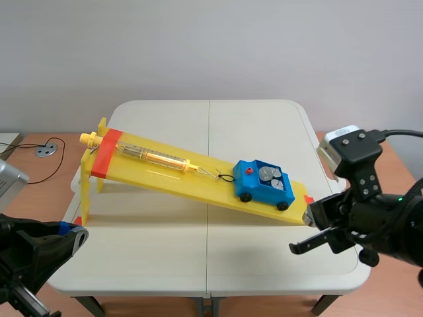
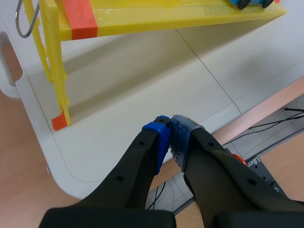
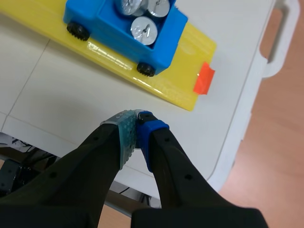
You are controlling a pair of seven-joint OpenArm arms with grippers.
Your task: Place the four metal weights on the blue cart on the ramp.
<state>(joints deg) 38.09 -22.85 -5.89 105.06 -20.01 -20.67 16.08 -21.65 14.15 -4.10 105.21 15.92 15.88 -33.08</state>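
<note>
A blue cart [image 1: 263,185] sits near the low end of the yellow ramp [image 1: 172,173], with round metal weights [image 1: 271,176] resting in its bed. In the right wrist view the cart [image 3: 124,34] lies ahead of my right gripper [image 3: 137,124], and its weights [image 3: 143,29] show from above. That gripper is shut on a metal weight and hovers over the table just short of the ramp's low end. My left gripper [image 2: 169,129] is shut too, empty, over the table's near left corner, in front of the ramp's tall leg [image 2: 58,66].
A spring scale [image 1: 142,154] lies along the ramp, hooked to the cart by a string. The white folding table [image 1: 198,257] ends close under both grippers. A cable and a round grey disc [image 1: 46,150] rest on the brown desk at the left.
</note>
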